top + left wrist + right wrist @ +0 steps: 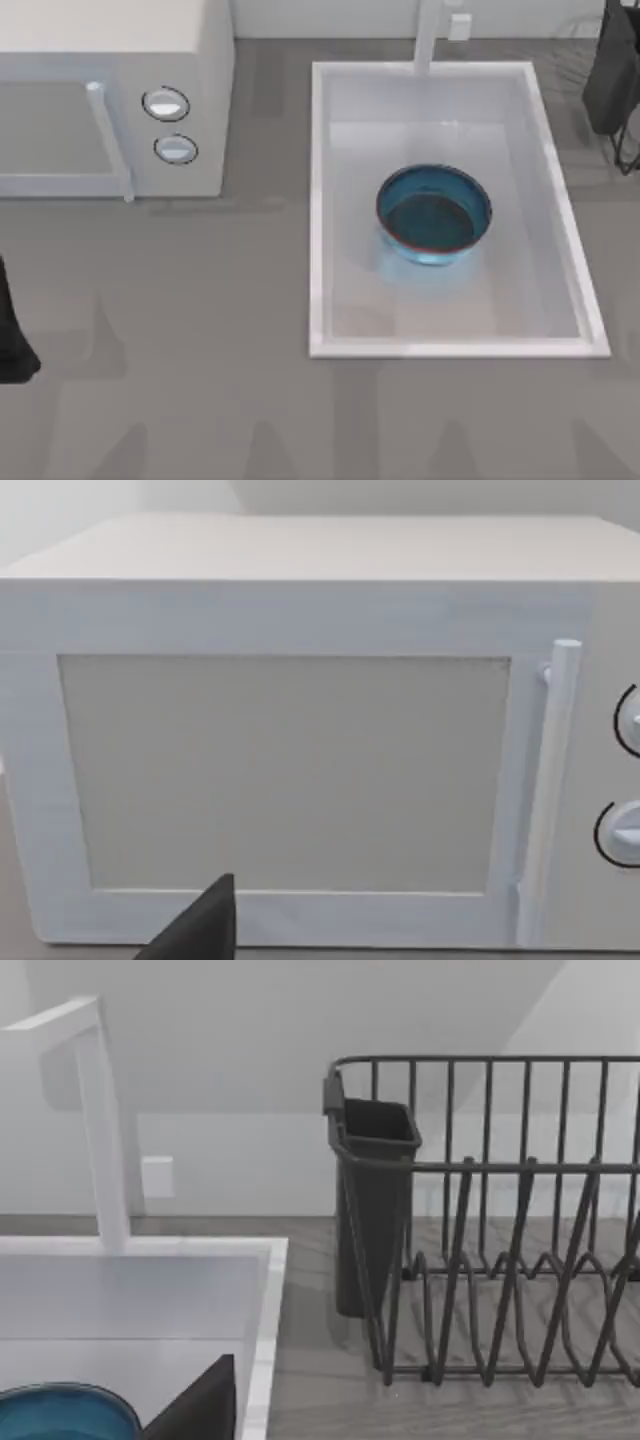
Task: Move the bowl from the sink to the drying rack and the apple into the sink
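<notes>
Bowl: round, glossy blue, thin reddish-brown rim, darker inside; upright on the floor of the sink, right of centre in the top view, apart from every wall. Its rim also peeks in at the lower left of the right wrist view.
Sink: large white rectangular basin with a raised rim, filling the right half of the top view; white faucet rises at its far edge.
Microwave: white, two round knobs, upper left of the top view, well apart from the sink; its door and handle face the left wrist camera.
Rack: dark wire drying rack with a dark cup at its corner, standing on the grey table just beside the sink's rim.
Left arm: dark shape at the left edge of the top view, low; end effector state cannot be told.
Right arm: not seen in the top view; end effector state cannot be told.
</notes>
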Action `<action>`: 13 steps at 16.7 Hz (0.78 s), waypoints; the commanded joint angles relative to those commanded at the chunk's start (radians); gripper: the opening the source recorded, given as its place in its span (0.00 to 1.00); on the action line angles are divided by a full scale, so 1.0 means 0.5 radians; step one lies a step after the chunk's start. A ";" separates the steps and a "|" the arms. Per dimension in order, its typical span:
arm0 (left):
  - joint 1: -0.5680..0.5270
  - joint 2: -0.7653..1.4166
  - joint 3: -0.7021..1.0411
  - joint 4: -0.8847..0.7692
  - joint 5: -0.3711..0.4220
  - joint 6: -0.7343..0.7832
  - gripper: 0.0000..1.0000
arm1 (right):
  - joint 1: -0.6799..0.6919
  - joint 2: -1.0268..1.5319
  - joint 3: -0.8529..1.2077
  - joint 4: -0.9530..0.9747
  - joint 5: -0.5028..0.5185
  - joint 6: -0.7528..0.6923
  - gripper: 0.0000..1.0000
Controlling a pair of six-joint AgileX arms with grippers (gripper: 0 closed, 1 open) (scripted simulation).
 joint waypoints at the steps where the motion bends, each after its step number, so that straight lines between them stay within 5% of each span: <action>1: 0.000 0.000 0.000 0.000 0.000 0.000 1.00 | 0.000 0.000 0.000 0.000 0.000 0.000 1.00; 6: 0.000 0.000 0.000 0.000 0.000 0.000 1.00 | 0.019 0.177 0.176 -0.106 0.013 0.061 1.00; 13: 0.000 0.000 0.000 0.000 0.000 0.000 1.00 | 0.205 1.161 1.068 -0.672 0.020 0.347 1.00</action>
